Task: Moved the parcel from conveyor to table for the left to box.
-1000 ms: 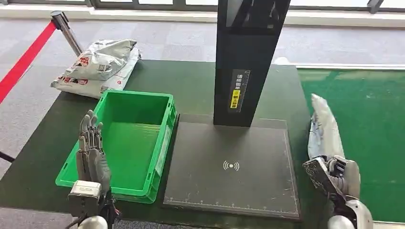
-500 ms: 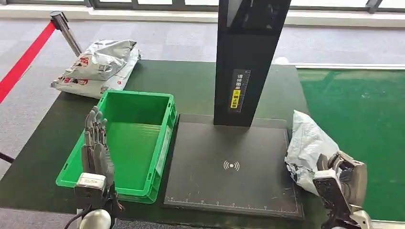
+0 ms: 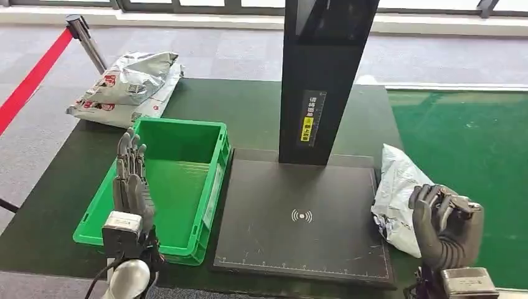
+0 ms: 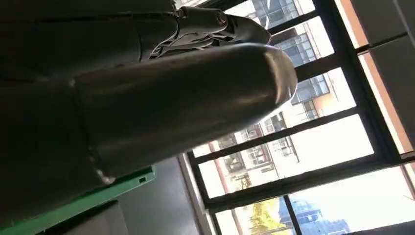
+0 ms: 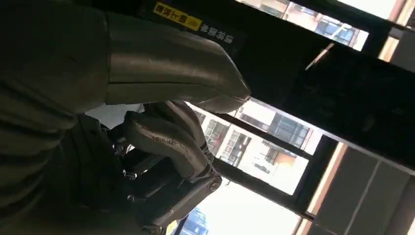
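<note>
The parcel (image 3: 398, 190), a crumpled white-grey poly bag, lies on the dark table (image 3: 75, 168) with its left side over the right edge of the black scanner plate (image 3: 299, 237). My right hand (image 3: 445, 230) is raised clear of the parcel's near right end, palm side and thumb toward the camera, and its curled fingers are empty. In the right wrist view those fingers (image 5: 166, 142) curl in front of a white patch of the parcel (image 5: 113, 113). My left hand (image 3: 131, 187) stands upright with straight, spread fingers over the left wall of the green crate (image 3: 215, 180), holding nothing.
A tall black column (image 3: 320, 81) rises from the back of the scanner plate. Other poly-bag parcels (image 3: 127, 84) are piled at the table's back left. The green conveyor (image 3: 473, 143) runs along the right side. A red barrier belt (image 3: 31, 78) with its post stands at far left.
The right hand brought the parcel from upright over the conveyor's edge leftward and laid it by the plate, then let go and rose, turning its palm side to the camera. The left hand drifted forward and slightly right.
</note>
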Controlling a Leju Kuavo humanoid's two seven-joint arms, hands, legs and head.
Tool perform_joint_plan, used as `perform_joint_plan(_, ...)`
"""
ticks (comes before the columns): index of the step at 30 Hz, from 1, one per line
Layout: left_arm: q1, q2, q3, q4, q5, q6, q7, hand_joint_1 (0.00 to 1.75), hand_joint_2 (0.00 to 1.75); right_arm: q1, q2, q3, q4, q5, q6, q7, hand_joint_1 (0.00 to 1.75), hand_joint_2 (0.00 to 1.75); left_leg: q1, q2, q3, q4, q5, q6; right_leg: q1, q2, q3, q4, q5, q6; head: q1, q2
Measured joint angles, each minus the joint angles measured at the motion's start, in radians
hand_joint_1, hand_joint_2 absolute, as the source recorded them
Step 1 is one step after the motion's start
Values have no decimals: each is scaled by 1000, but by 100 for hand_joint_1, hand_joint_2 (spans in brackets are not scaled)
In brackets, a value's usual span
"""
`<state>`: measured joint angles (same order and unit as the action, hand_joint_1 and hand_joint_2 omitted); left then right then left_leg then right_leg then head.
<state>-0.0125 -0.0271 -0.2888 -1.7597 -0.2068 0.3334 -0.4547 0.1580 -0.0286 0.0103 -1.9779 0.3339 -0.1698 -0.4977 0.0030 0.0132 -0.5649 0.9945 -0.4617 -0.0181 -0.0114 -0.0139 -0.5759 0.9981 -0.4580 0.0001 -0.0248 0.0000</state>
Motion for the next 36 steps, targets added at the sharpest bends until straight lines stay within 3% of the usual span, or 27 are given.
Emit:
perform_joint_plan(2,2,-3,0,0,0,3,2,0,0,-15,9,1,14,125,-84,104,175,175,0,0,0,0,0,0,0,0,0,0,0,0,0,0)
perform_joint_plan(3,5,-4,0,0,0,5,3,0,0,-22,10,1,24,146,-109,119,0,175,0,0,0,0,0,0,0,0,0,0,0,0,0,0)
perform_joint_plan(7,10,-5,-1,0,0,8,4,0,0,-40,13,1,45,162,-125,134,0,175,0,-1,0,0,0,0,0,0,0,0,0,0,0,0)
perform_joint_plan(11,14,-6,-1,-3,0,0,15,0,0,-60,10,-18,97,333,-148,362,0,175,0,0,0,0,0,0,0,0,0,0,0,0,0,0)
perform_joint_plan(23,13,-6,-7,2,13,-11,27,0,0,-186,-119,-191,475,566,-87,460,0,175,0,-1,-1,2,0,1,-1,-1,0,-1,1,2,0,0)
perform_joint_plan(24,13,-6,-7,2,13,-11,27,0,0,-189,-125,-194,489,567,-87,460,0,0,0,-1,-1,2,0,1,-1,-1,0,0,1,1,0,0)
perform_joint_plan(28,12,-6,-7,4,13,-11,29,0,0,-203,-137,-201,532,570,-78,468,0,0,0,-1,-1,2,0,1,0,0,0,0,1,1,0,0)
perform_joint_plan(31,12,-5,-7,6,15,-11,30,0,0,-253,-161,-201,636,580,21,507,0,0,0,0,-2,2,0,1,0,0,0,0,1,1,0,0)
perform_joint_plan(36,14,-2,-7,12,18,-11,25,0,0,-336,-183,-200,827,585,-11,471,0,0,0,-1,-2,2,1,2,-1,-1,0,0,2,2,0,0)
